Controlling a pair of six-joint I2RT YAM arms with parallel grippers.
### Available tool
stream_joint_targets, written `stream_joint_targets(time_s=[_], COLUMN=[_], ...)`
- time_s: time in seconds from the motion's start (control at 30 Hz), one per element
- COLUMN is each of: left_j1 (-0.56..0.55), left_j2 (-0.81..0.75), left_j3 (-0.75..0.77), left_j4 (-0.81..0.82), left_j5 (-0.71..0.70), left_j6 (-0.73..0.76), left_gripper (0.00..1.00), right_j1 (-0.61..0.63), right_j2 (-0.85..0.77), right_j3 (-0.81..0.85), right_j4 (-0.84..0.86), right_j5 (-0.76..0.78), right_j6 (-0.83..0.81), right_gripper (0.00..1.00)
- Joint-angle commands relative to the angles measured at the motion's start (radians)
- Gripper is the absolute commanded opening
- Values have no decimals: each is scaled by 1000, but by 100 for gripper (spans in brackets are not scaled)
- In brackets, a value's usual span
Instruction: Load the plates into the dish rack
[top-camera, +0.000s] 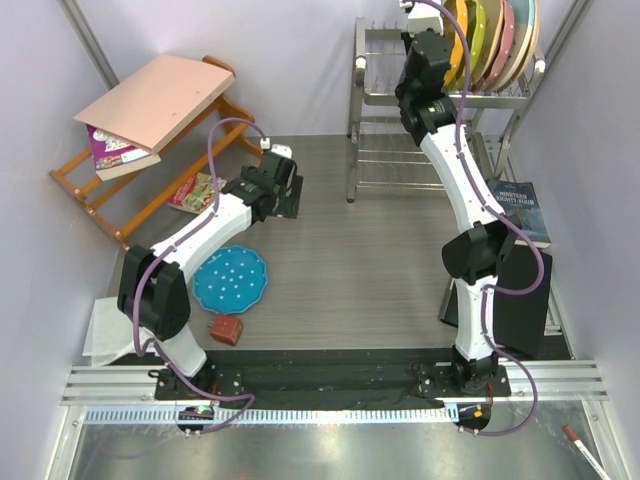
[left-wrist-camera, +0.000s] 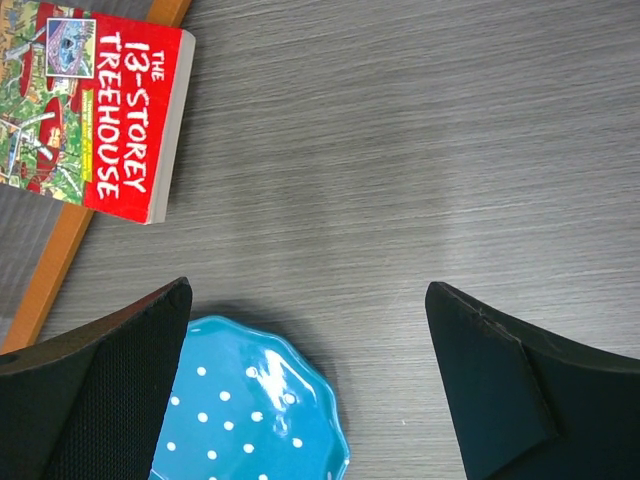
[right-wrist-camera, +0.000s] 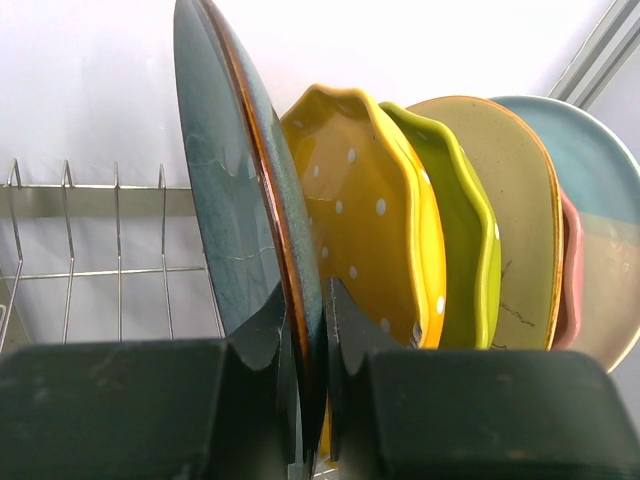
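With the rack (right-wrist-camera: 115, 230) ahead of the right gripper (right-wrist-camera: 312, 330), we should seat the upright grey plate (right-wrist-camera: 235, 200) squarely in its slot, just left of the orange plate (right-wrist-camera: 360, 210), before that gripper, clamped on its rim, lets go; the left gripper (left-wrist-camera: 310, 340) hangs wide open, empty, near the blue plate (left-wrist-camera: 250, 420).

Bright, even light; soft shadows.

White-and-black left arm (top-camera: 200, 232) and right arm (top-camera: 455, 170), purple cables (top-camera: 225, 125) (left hand (left-wrist-camera: 308, 288) black, wedge-fingered)
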Motion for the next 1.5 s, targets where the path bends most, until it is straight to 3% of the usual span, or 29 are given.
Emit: stream_joint_targets(time_s=[0.0, 0.73, 0.9, 1.2, 1.47], left_j1=[-11, -24, -24, -25, -25], left_j2=[5, 10, 16, 36, 59], left_j3=[38, 25, 23, 40, 51], left_j4=[13, 22, 28, 21, 9], left_j5=[-3, 0, -2, 8, 14], left_j6=[-15, -15, -16, -21, -36], left_gripper=[99, 100, 99, 99, 99], right_j1=[-33, -44, -43, -30, -15], right_j2=[-124, -126, -136, -181, -172], right_j3=[40, 29, 26, 29, 15], right_j4=[293, 234, 187, 289, 243], right_j5=[108, 121, 73, -73, -54], right_j6=[-54, -30, 49, 66, 69], right_gripper=[1, 1, 1, 1, 1])
